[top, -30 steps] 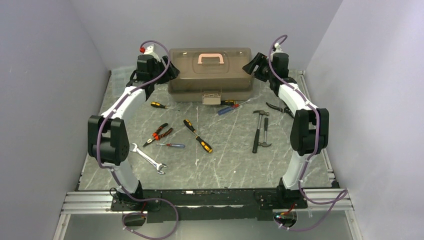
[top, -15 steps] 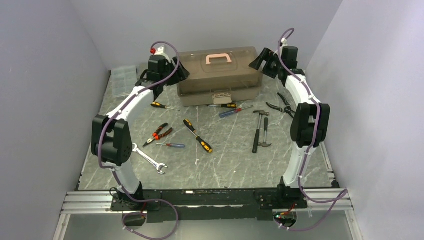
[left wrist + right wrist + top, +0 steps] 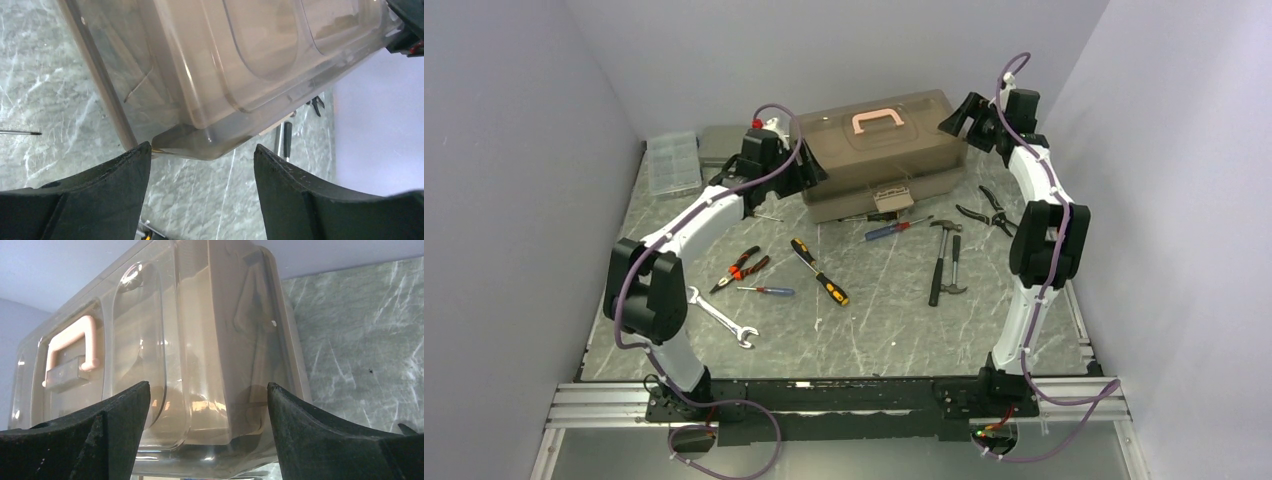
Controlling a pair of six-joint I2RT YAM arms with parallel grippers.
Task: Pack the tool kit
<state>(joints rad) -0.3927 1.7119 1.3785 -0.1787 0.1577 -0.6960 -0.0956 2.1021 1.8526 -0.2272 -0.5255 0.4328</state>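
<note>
The taupe toolbox (image 3: 884, 155) with smoky lid and pink handle (image 3: 871, 120) stands closed at the back, turned slightly askew. My left gripper (image 3: 809, 172) is open at its left end; in the left wrist view the box corner (image 3: 200, 145) sits just beyond the spread jaws (image 3: 200, 165). My right gripper (image 3: 959, 118) is open at its right end, its jaws (image 3: 207, 405) straddling the box end (image 3: 225, 340). On the table lie a yellow-black screwdriver (image 3: 818, 271), red pliers (image 3: 740, 267), a small screwdriver (image 3: 766, 291), a blue-red screwdriver (image 3: 894, 228), two hammers (image 3: 944, 262) and black pliers (image 3: 984, 212).
A silver wrench (image 3: 720, 317) lies at the front left. A clear compartmented organiser (image 3: 673, 162) and a flat grey case (image 3: 724, 143) sit at the back left. Walls close in the back and both sides.
The toolbox has slid right and turned counter-clockwise, with both open grippers moving right at its ends. The grey case has come into view behind the left arm.
</note>
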